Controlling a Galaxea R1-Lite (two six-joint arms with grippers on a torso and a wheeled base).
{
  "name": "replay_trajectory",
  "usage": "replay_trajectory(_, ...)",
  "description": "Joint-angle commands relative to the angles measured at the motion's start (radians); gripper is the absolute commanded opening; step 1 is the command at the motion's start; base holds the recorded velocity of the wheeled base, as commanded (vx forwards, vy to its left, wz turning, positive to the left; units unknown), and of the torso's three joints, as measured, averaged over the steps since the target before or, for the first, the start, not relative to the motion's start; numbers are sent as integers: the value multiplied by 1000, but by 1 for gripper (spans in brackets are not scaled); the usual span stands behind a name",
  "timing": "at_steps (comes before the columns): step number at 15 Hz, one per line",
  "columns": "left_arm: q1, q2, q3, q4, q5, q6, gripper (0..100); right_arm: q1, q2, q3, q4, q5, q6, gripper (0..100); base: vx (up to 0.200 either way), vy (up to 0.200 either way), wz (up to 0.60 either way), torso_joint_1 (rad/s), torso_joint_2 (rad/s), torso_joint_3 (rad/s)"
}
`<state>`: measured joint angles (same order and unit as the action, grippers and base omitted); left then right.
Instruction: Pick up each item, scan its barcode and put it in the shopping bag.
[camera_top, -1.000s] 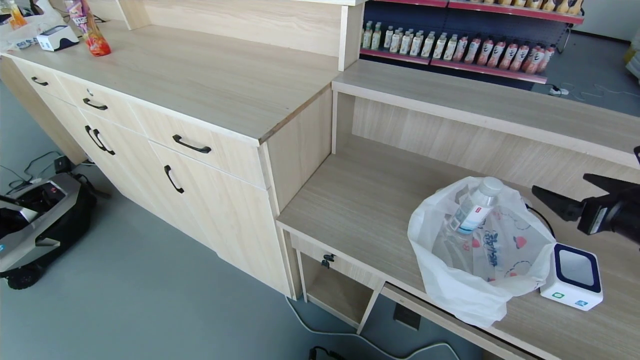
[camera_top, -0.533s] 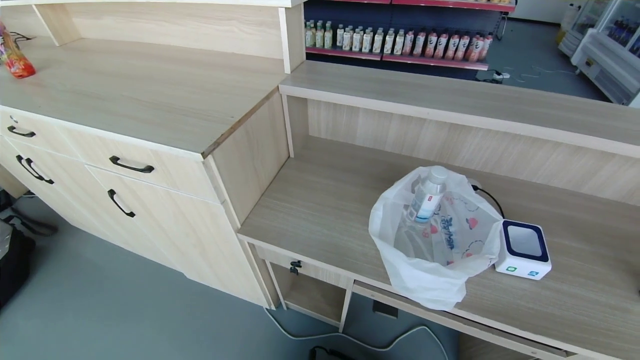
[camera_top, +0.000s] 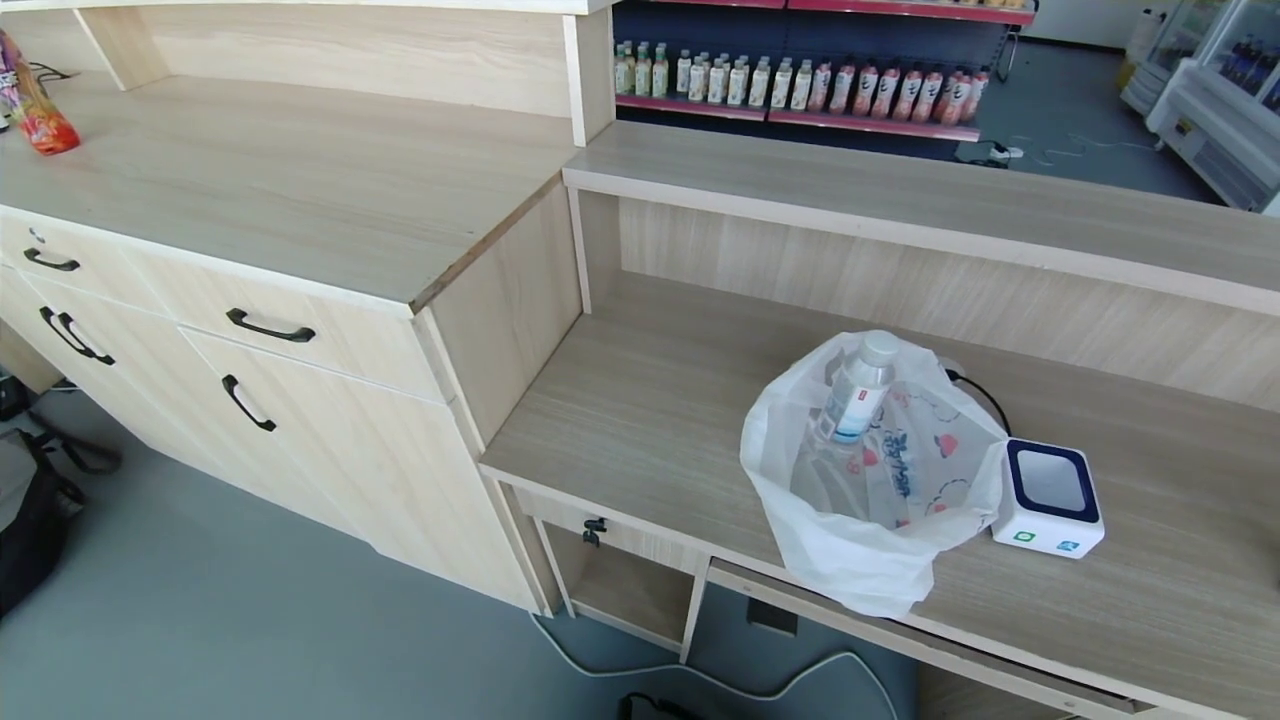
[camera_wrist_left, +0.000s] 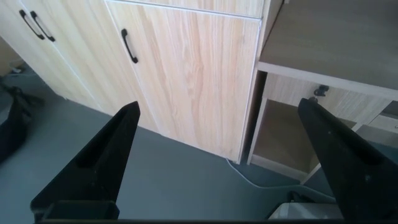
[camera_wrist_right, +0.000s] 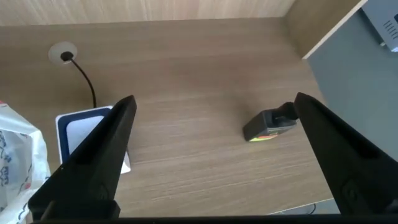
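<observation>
Right gripper (camera_wrist_right: 214, 97): jaws spread wide, holding nothing, poised above the lower counter (camera_wrist_right: 186, 162), a matte, pale wood-grain laminate. Near it sits the scanner (camera_wrist_right: 87, 134), a white block with a dark blue rim and a flat window facing up, presumably so barcodes can be passed over it. Its black cable (camera_wrist_right: 81, 74) runs to a round port in the counter. A small black bottle (camera_wrist_right: 267, 124) lies farther along, probably the next item.

Left gripper (camera_wrist_left: 217, 103): likewise fully open and empty, hanging before a cabinet door (camera_wrist_left: 193, 68).

The shopping bag (camera_top: 870, 520), thin translucent white plastic, slumps just beside the scanner, mouth upward to receive goods. A clear bottle (camera_top: 850, 395) with a white cap leans inside. A glossy orange packet (camera_top: 40, 115) stands well apart on the upper counter (camera_top: 300, 180).
</observation>
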<state>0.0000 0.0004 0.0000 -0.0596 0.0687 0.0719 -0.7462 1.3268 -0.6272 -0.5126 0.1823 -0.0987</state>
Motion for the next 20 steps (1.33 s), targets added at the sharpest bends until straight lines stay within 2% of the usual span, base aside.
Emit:
replay_trajectory(1,0,0,0,0,2,0,100,-2,-6,37,-11,-1,-15,100,0,0,0,0,0,0)
replay_trajectory(4,0,0,0,0,0,0,100,-15,-63,110,-12,-1,-150,100,0,0,0,0,0,0)
replay_trajectory(6,0,0,0,0,0,0,100,-19,-107,139,-11,2,-185,100,0,0,-600,2,0,-2)
replay_trajectory(9,0,0,0,1,-1,0,100,-18,-116,139,-11,8,-187,100,0,0,-600,9,-1,-1)
replay_trajectory(13,0,0,0,0,6,-1,100,-21,-74,135,-12,3,-190,100,0,0,0,0,0,0)
replay_trajectory(15,0,0,0,0,6,-1,100,-27,-35,126,-14,-1,-191,100,0,-200,0,5,2,0)
replay_trajectory(17,0,0,0,0,6,-3,100,-90,54,95,-17,-7,-277,100,0,-200,0,-5,0,12)
replay_trajectory(19,0,0,0,0,5,-1,100,-124,130,83,-83,-11,-326,100,0,-200,0,17,7,2)
replay_trajectory(20,0,0,0,0,5,-1,100,-124,175,84,-173,-7,-326,100,0,0,0,0,0,0)
